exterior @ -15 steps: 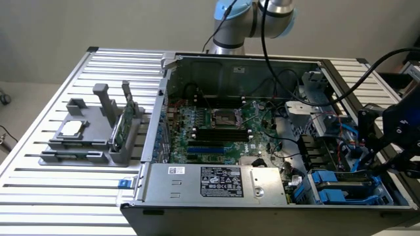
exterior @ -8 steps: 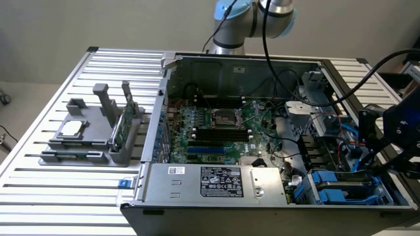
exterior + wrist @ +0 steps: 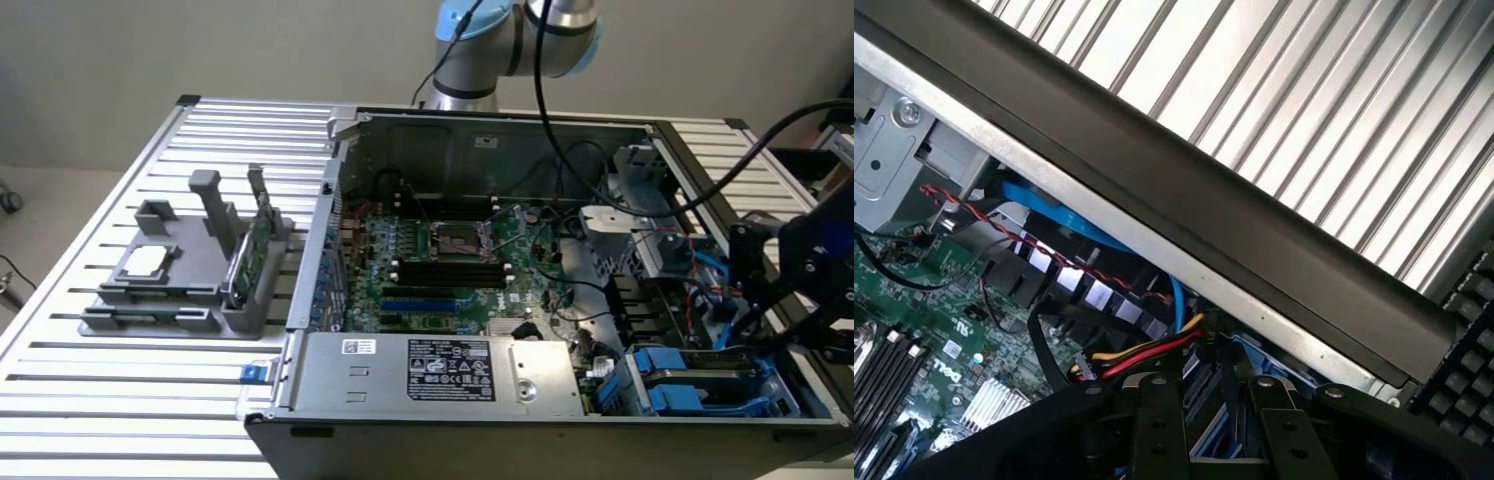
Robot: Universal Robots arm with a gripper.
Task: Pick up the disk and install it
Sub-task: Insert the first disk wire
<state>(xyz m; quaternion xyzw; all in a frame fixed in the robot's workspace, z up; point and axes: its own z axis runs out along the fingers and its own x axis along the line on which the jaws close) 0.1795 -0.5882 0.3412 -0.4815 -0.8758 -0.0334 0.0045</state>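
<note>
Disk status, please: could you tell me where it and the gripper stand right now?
Gripper low in the computer case, exterior view's right corner. Disk in blue carrier there; hold unconfirmed. Red-yellow cables crowd close beside it.

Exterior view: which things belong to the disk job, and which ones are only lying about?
Job:
- silver-grey disk in blue plastic carrier
- black gripper near it
- open metal computer case

Lying about:
- small square silver chip
- thin green circuit card
- grey plastic stand holding both
</note>
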